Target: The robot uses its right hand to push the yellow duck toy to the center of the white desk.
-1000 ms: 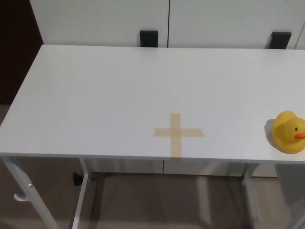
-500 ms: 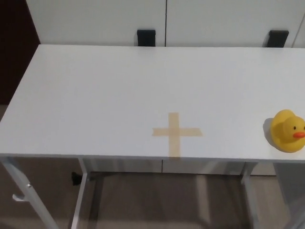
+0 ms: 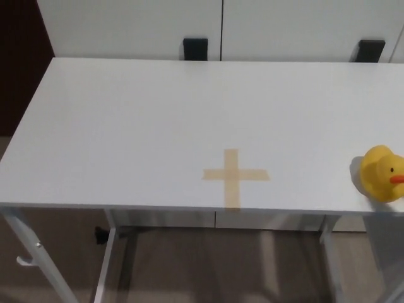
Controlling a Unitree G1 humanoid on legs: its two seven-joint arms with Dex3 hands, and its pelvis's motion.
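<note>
1. Nowhere in the head view does either hand or arm show, so I cannot tell how the fingers are set or what pose the arms hold.
2. At the right edge of the tabletop [image 3: 126,120] sits the yellow duck [image 3: 383,173], upright, beak toward the right.
3. Well apart to its left lies the tape cross [image 3: 234,177] marking the middle.
4. By my judgement, the push has not begun; all of it remains.
</note>
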